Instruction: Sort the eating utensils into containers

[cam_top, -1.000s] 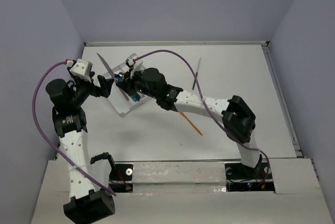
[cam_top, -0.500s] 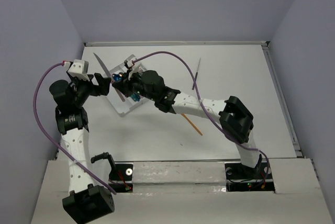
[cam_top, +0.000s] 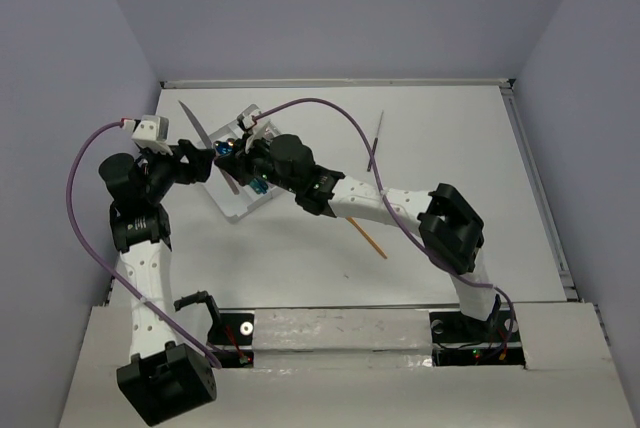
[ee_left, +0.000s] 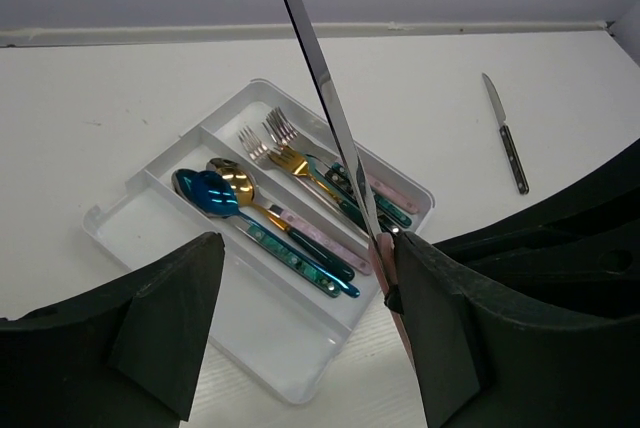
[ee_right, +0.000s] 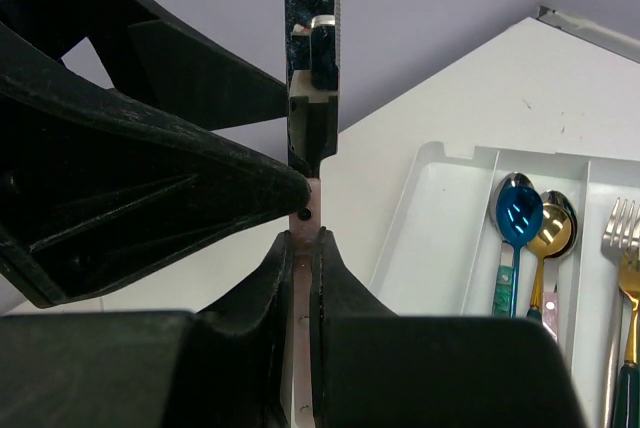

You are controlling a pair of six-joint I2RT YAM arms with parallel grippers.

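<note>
The right gripper pinched the pale pink handle of a slim knife with a mirror-bright, serrated steel blade. It held the knife upright just beside the white, glossy, three-compartment plastic tray, seemingly to hand it across. The left gripper straddled the blade with jaws wide, one matte black finger close against it. Inside the tray, polished spoons lay in the middle compartment and forks in an outer one.

Knife tip cropped, tray partly hidden
</note>
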